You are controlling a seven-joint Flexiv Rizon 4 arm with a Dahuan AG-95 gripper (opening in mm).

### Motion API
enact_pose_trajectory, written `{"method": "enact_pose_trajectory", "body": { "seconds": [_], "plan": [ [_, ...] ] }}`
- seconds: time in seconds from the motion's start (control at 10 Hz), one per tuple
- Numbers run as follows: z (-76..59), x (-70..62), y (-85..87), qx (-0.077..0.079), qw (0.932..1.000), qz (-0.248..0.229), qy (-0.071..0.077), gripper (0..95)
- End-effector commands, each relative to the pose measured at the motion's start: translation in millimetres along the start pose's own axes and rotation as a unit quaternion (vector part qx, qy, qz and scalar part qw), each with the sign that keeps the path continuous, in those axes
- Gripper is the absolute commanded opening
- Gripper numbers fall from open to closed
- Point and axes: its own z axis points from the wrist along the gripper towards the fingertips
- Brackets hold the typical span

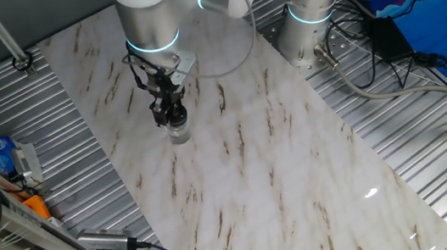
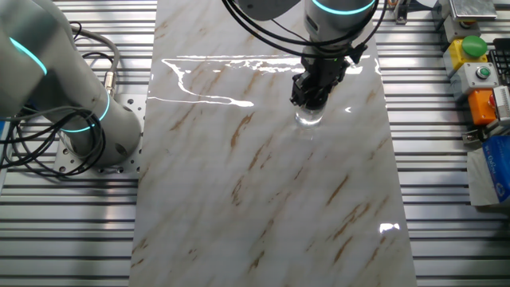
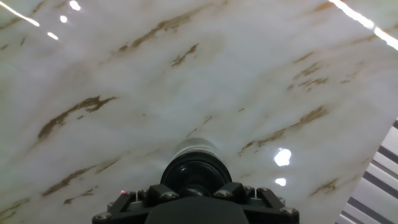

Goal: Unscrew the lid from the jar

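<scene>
The small clear jar [image 1: 179,133] is held upright above the marble tabletop [image 1: 254,164], directly under my gripper [image 1: 169,114]. In the other fixed view the jar [image 2: 309,119] shows just below the gripper [image 2: 311,97]. In the hand view the round black lid [image 3: 196,169] sits between my fingers [image 3: 239,190], with the whitish jar body [image 3: 196,148] showing beyond it. The gripper points straight down and is shut on the lid, which sits on top of the jar. The jar's mouth is hidden.
A second robot base [image 1: 311,3] stands at the table's far edge with cables [image 1: 388,71] beside it. Ribbed metal decking [image 1: 431,142] surrounds the marble. A box with buttons [image 2: 478,64] and small items [image 1: 5,156] lie off the table's sides.
</scene>
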Motion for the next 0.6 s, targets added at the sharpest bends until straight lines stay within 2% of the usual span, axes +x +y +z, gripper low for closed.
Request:
{"method": "enact_pose_trajectory", "body": {
  "seconds": [0.1,0.4,0.6],
  "plan": [
    [-1.8,-0.2,-1.0,-0.001,1.0,-0.001,-0.002,0.0],
    [-9.4,-1.6,-1.1,0.0,0.9999,0.015,-0.003,0.0],
    [-13.9,-2.7,-1.3,0.002,0.9984,0.056,-0.004,0.0]
  ]
}}
